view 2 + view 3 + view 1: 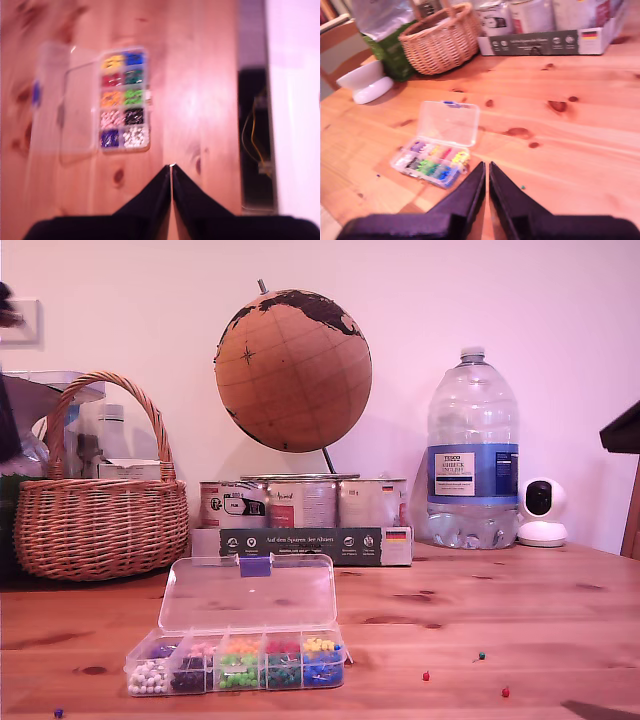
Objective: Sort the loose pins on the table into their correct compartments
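Hovering above the pine table (520, 610), my first gripper (171, 167) hangs with its jaws pressed together and nothing between them; my second gripper (487, 165) is likewise closed to a thin slit and empty. Neither arm can be made out with certainty in the exterior view. Beyond the first gripper's tips, at about eleven o'clock in its own camera, the clear plastic box (122, 100) lies with its lid (250, 592) folded back, its compartments (240, 662) already stocked with white, dark, green, red, yellow and blue pins. The sorting looks nearly finished, judging by what remains out: in the exterior view a green pin (481, 655) and two red pins (426, 676) (505, 692) sit on bare wood at roughly three to four o'clock from the box, well apart from it, while a blue pin (58, 712) lies at about eight o'clock. Each has yet to be lifted and dropped among its own colour.
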`<state>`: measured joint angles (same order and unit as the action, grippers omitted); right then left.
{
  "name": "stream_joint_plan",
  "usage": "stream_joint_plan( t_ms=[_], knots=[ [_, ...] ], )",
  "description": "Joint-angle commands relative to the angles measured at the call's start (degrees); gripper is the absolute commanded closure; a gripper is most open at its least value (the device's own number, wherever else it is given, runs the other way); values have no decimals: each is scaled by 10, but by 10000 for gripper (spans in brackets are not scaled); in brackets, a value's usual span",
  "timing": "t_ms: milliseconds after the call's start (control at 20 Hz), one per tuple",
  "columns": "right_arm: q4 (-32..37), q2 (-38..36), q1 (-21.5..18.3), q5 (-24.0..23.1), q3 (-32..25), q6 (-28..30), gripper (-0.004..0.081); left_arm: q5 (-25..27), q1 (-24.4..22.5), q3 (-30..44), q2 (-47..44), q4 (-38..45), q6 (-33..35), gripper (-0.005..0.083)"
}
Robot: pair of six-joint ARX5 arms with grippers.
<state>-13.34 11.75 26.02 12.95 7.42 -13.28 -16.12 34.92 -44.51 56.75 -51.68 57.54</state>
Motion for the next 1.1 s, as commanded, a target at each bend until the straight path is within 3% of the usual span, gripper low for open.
stream_joint_plan(
  t_ms=[0, 400, 600, 1050],
  knots=[
    [0, 3, 2, 1, 5, 2, 782, 29, 20, 2, 43, 3, 35, 792],
    [-43, 4, 2, 21, 5, 2, 782, 82, 43, 2, 173, 24, 157, 775],
    [-42, 4, 2, 21, 5, 2, 782, 83, 41, 2, 212, 56, 191, 662],
    [-43, 4, 2, 21, 5, 2, 782, 96, 30, 2, 273, 104, 246, 662]
  ],
)
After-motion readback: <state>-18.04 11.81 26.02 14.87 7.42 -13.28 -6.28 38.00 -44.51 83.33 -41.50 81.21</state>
